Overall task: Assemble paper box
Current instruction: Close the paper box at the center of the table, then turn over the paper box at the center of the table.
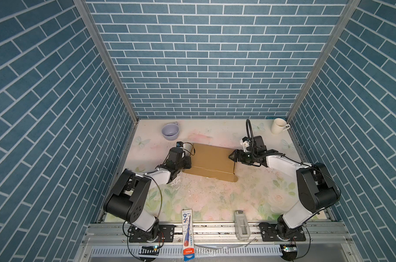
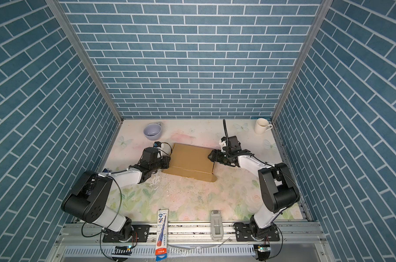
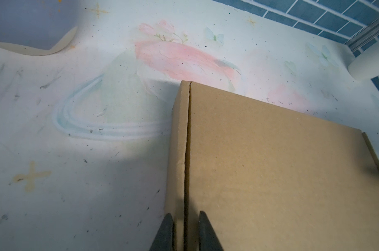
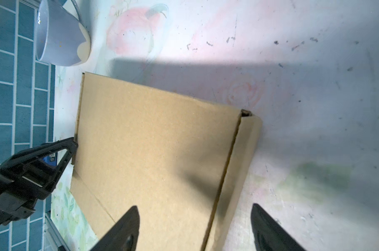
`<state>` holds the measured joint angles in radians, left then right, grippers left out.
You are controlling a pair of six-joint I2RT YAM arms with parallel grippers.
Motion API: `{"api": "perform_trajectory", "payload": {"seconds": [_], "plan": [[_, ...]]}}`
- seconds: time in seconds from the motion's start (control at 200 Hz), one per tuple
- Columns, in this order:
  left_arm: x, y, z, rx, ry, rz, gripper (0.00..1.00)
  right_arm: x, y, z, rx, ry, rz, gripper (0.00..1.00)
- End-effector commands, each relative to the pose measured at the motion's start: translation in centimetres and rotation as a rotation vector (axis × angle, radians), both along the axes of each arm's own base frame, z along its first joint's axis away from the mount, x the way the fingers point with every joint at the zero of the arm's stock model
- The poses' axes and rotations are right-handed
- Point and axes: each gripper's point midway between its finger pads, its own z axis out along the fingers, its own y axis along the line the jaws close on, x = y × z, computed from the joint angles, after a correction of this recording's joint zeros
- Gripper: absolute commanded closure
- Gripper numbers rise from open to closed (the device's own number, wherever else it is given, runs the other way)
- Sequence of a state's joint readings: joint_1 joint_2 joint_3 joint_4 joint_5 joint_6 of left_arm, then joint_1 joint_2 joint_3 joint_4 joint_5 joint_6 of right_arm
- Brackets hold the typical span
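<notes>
1. We see the paper box (image 1: 211, 162) folded up into a shallow box, lid panel down, lying flat on the floral table (image 1: 215, 199) in both top views. It sits past the middle, toward the back wall, directly between the two arms.
2. The left gripper (image 3: 186, 230) is at the box's left edge. In the left wrist view its two fingertips (image 3: 168, 230) stand a narrow gap apart, straddling the seam where the lid meets the side wall. We cannot tell whether they actually pinch the cardboard (in the top views the tips are hidden by the wrist).
3. The right gripper (image 4: 195, 226) is at the box's right edge with its jaws spread wide. One finger is over the lid, the other is over the bare table, and the side wall is between them. It holds nothing.
4. A rounded tab sticks out at the box's front right corner.
5. A lavender cup (image 1: 169, 132) sits behind the box to the left. A white mug (image 1: 279, 126) stands in the back right corner, well apart from the box.
</notes>
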<state>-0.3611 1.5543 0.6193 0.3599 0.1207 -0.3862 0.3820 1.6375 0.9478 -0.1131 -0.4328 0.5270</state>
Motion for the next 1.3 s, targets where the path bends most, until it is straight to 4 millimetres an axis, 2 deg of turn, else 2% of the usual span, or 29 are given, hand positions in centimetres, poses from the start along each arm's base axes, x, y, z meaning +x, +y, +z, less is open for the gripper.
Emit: {"api": "perform_trajectory", "payload": {"seconds": [0.0, 0.54, 0.86, 1.11, 1.295], "plan": [[-1.5, 1.2, -3.1, 0.019, 0.087, 0.025, 0.8, -0.6, -0.3, 0.3, 0.037, 0.006, -0.004, 0.18], [-1.5, 1.6, -3.8, -0.003, 0.089, 0.035, 0.92, -0.2, -0.8, 0.5, 0.051, -0.004, -0.021, 0.18], [-1.7, 1.9, -3.7, -0.006, 0.093, 0.047, 0.95, -0.3, -1.2, 0.7, 0.086, -0.005, -0.034, 0.18], [-1.9, 2.0, -4.4, -0.03, 0.105, 0.061, 0.96, -0.4, -1.5, -0.1, 0.114, 0.027, -0.044, 0.17], [-1.9, 2.0, -4.9, -0.039, 0.114, 0.064, 0.96, -0.3, -1.0, -0.3, 0.155, 0.043, -0.035, 0.17]]}}
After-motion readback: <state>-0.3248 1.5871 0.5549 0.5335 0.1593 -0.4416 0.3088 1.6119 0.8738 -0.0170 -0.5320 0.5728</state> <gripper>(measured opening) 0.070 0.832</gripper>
